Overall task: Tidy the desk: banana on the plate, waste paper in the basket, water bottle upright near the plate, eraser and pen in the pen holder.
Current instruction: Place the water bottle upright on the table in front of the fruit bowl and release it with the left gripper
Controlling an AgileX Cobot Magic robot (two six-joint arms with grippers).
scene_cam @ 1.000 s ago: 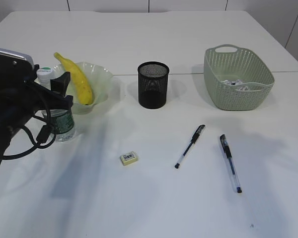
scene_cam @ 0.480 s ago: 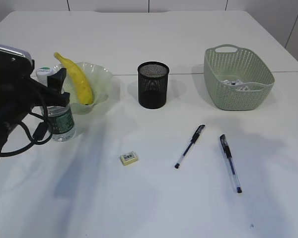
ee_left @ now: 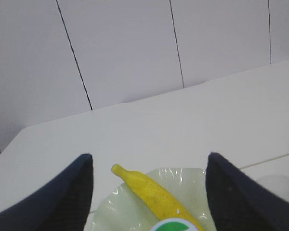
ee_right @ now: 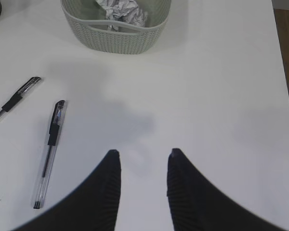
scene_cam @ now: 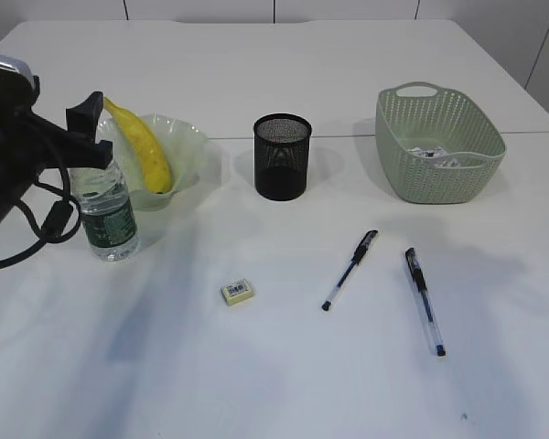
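Yellow banana [scene_cam: 144, 147] on a translucent pale green plate [scene_cam: 188, 146]; black mesh pen holder [scene_cam: 282, 156]; sage green woven-pattern basket [scene_cam: 436, 143] holding white crumpled paper [ee_right: 120, 9]; clear bottle [scene_cam: 107, 214] with dark green label; pale yellow eraser [scene_cam: 237, 292]; white surface [scene_cam: 284, 366].

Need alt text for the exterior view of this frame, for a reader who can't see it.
The left gripper hangs open above an upright water bottle beside a plate holding a banana. On the white table lie an eraser and two pens, before a mesh pen holder and a basket.
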